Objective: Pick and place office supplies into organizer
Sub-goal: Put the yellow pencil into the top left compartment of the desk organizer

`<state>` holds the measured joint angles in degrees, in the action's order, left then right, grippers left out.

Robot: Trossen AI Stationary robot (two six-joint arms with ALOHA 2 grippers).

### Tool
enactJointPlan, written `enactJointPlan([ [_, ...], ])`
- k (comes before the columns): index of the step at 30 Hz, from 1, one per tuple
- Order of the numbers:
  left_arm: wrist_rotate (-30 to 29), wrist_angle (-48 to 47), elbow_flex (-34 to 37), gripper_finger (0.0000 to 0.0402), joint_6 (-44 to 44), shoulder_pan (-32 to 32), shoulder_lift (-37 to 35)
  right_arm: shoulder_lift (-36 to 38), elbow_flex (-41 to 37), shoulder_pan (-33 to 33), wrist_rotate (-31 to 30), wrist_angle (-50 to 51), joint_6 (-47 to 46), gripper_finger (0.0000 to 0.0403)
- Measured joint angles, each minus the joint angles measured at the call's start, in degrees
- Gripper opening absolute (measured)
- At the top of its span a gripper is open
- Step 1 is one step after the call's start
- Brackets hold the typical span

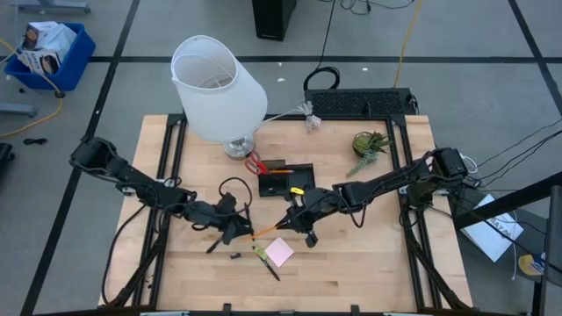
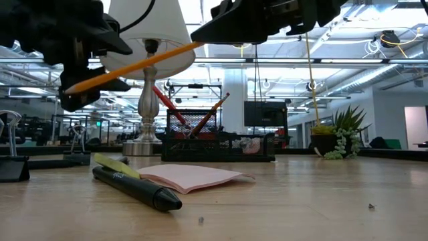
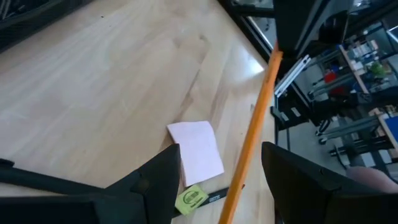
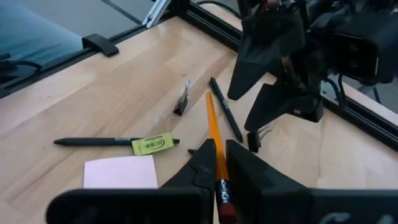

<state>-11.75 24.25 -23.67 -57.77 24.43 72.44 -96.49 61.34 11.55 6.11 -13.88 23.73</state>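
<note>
My right gripper [image 1: 287,223] [image 4: 219,147] is shut on an orange pencil [image 1: 264,232], held above the table's middle. The pencil's pointed end reaches between the fingers of my left gripper [image 1: 235,230] [image 3: 221,149], which is open and stands on either side of it without touching. A pink sticky-note pad [image 1: 281,253] and a black pen with a yellow-green label [image 4: 118,142] lie on the table below. The black organizer [image 1: 286,179] stands farther back and holds red-handled scissors [image 1: 255,164] and a pencil. My right gripper pinches the orange pencil between its two fingers near the eraser end [image 4: 217,163]. The fingers come from the table's right, and the pencil runs on forward past their tips. The pencil is lifted clear of the table and slopes down toward my left gripper [image 2: 134,65].
A white-shaded lamp [image 1: 218,88] stands at the back left beside the organizer. A small green plant [image 1: 369,146] is at the back right. A black pen [image 4: 225,116] and a small black clip [image 4: 182,99] lie on the table by my left gripper.
</note>
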Motion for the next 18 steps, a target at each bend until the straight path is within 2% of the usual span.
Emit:
enactJointPlan([
  [15, 2.8, -0.1, 0.0, 0.0229, -0.3, 0.1, 0.0, 0.0, 0.0, -2.9, -0.1, -3.8, 0.6, 0.0018],
  [18, 2.8, -0.1, 0.0, 0.0216, -0.4, 0.1, 0.0, 0.0, 0.0, -3.0, 0.0, -3.9, 0.6, 0.0018],
])
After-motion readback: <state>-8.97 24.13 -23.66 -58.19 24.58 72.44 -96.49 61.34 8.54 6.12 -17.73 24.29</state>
